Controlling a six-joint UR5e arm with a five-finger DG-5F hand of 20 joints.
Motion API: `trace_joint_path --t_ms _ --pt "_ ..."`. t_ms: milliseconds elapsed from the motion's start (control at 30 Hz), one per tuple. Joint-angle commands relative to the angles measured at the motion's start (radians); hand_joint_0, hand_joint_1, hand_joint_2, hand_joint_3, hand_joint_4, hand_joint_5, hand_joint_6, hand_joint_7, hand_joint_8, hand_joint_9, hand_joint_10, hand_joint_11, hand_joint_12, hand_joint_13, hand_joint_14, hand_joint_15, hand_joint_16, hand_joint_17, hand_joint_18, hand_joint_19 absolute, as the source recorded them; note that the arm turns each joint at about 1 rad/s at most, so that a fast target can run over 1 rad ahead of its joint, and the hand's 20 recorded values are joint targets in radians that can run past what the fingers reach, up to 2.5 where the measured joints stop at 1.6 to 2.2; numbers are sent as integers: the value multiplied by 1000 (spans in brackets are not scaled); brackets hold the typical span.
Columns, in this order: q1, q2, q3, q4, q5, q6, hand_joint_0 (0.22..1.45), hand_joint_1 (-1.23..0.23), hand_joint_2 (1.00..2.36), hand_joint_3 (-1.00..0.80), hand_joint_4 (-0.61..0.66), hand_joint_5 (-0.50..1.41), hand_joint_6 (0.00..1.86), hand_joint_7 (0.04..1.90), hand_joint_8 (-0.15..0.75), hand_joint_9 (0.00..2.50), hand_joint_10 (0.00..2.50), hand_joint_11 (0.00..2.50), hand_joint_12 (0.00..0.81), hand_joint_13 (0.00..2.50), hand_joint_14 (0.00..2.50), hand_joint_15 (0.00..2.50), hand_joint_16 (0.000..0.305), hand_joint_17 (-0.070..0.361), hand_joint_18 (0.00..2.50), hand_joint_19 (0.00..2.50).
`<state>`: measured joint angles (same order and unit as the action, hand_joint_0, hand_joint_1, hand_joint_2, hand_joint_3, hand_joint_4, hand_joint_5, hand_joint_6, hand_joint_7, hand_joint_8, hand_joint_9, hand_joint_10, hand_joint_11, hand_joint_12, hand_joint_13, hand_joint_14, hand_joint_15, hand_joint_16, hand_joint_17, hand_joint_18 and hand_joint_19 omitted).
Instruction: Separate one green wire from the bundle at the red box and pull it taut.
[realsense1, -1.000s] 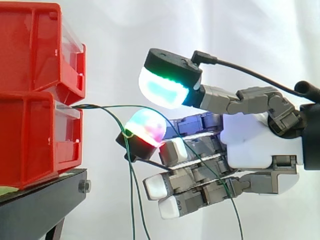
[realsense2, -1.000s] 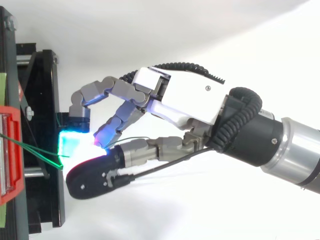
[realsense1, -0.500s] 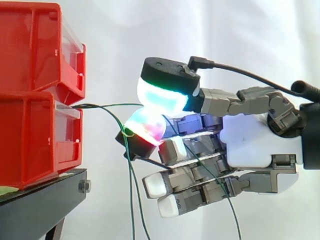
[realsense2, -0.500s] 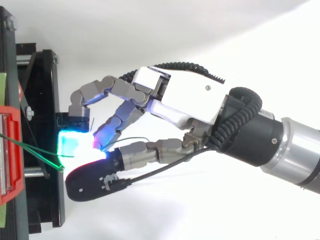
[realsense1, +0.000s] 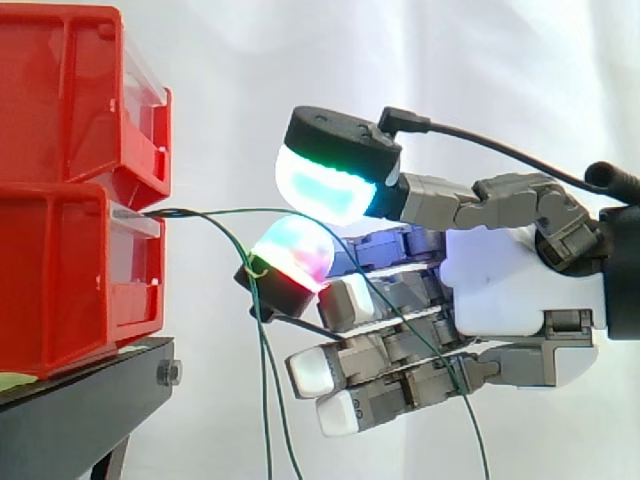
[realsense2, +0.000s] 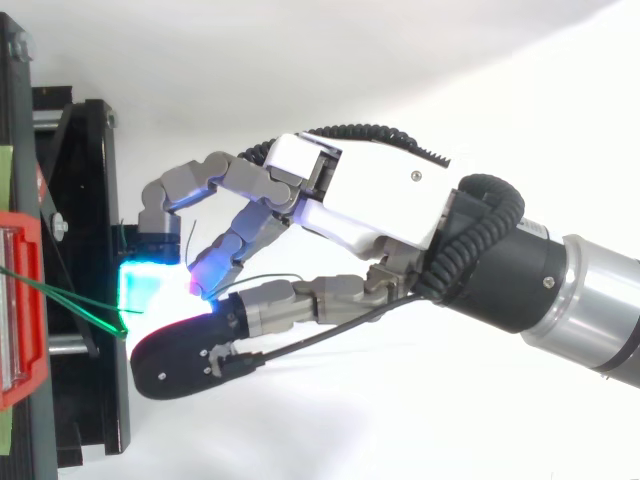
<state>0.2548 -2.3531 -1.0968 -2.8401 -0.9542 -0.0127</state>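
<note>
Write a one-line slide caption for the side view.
Robot hand among green wires trailing from the lower red bin.

A white curtain (realsense1: 300, 50) hangs behind the black stand (realsense1: 70, 420).

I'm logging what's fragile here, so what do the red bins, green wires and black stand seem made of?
Red bins: likely moulded plastic, glossy, with clear front panels. Green wires: thin, probably plastic-insulated, hanging in soft curves; core unseen. Black stand: probably painted metal, matte, with a bolt in its edge.
</note>
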Motion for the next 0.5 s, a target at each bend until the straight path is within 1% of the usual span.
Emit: trace_joint_path --t_ms 0,33,133,433,467 --pt "0 0 0 -1 0 0 591 -769 1014 -271 68 -136 894 1151 276 1242 20 914 365 1035 21 561 51 116 870 392" --pt "0 0 0 -1 0 0 595 -782 1016 -216 44 -132 908 1121 282 1250 18 918 372 1044 19 557 53 119 889 387" --pt "1 0 0 -1 0 0 591 -791 1017 -140 -3 -122 915 1109 293 1264 19 916 380 1058 18 548 56 125 918 369" --pt "0 0 0 -1 0 2 593 -809 1015 -94 -46 -109 910 1117 294 1300 19 879 391 1074 17 530 58 130 950 333" --pt "1 0 5 -1 0 2 594 -809 1015 -94 -44 -109 910 1120 293 1302 16 873 391 1073 18 530 58 131 950 333"
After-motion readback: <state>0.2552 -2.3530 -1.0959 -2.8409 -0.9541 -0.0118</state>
